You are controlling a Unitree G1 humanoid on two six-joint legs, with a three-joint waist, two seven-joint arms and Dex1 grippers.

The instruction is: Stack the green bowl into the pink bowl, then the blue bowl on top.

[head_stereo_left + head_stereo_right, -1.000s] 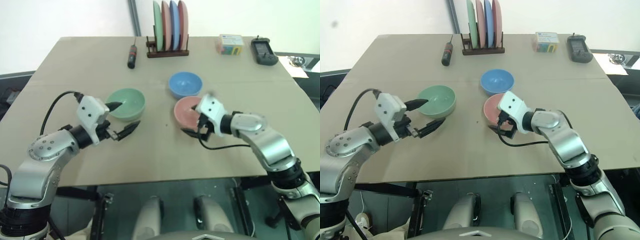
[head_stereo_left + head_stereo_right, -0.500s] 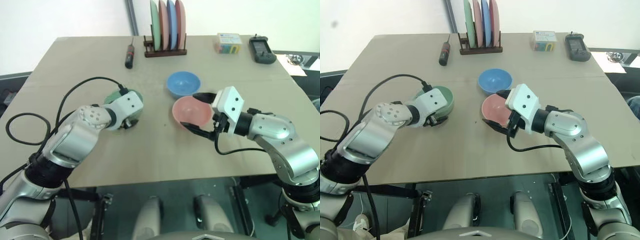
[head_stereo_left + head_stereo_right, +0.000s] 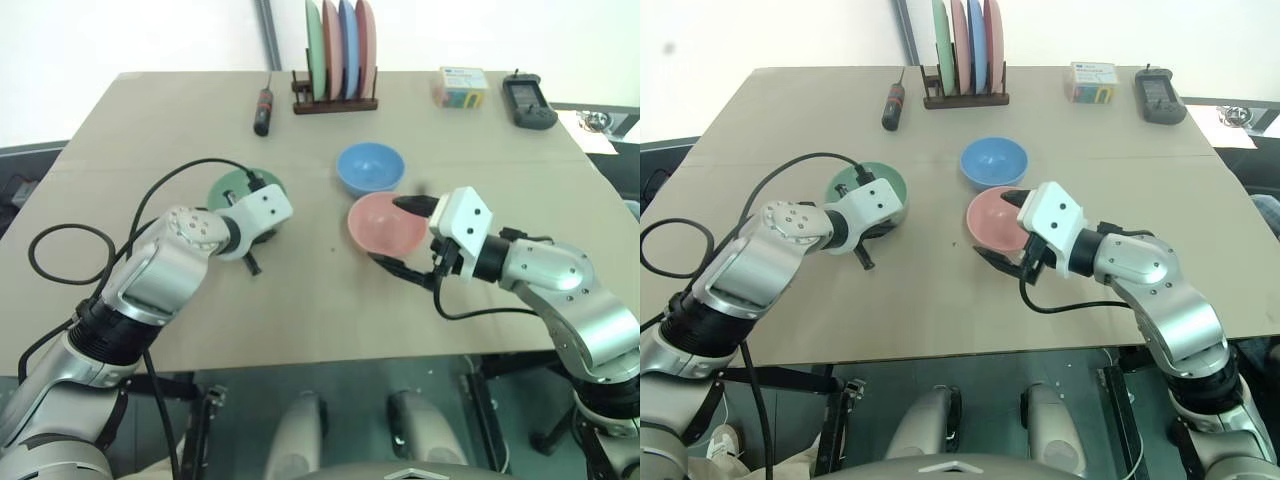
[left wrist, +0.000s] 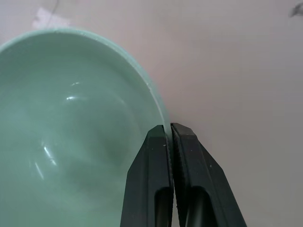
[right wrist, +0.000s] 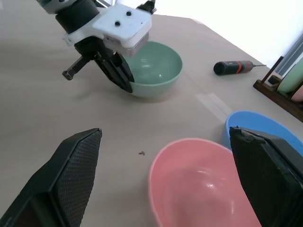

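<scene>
On the tan table (image 3: 300,300), the green bowl (image 3: 880,185) is seen left of centre, well in from every table edge. Its near rim is pinched by the left gripper (image 4: 169,135), whose two black fingers are pressed together with the thin bowl wall between them, one finger inside the bowl and one outside. The bowl is shown upright in the right wrist view (image 5: 156,68), with bare tabletop all around it.

The pink bowl (image 3: 385,222) is placed right of centre, and the blue bowl (image 3: 370,167) lies just behind it, the two rims close together or touching. A strip of uncovered table separates the green bowl from the pink one, marked only by a small dark speck. The right gripper (image 3: 403,238) is held at the pink bowl with its fingers spread wide apart, one above the right rim and one by the near rim; the bowl is framed between the two pads in the right wrist view, and no grip on it can be seen.

Along the far edge a dish rack (image 3: 336,103) with upright plates (image 3: 340,48) is set, a screwdriver (image 3: 264,110) to its left, and a small box (image 3: 461,88) and a black device (image 3: 527,101) toward the far right corner. The near half of the table is crossed only by the two arms and a black cable (image 3: 130,235).
</scene>
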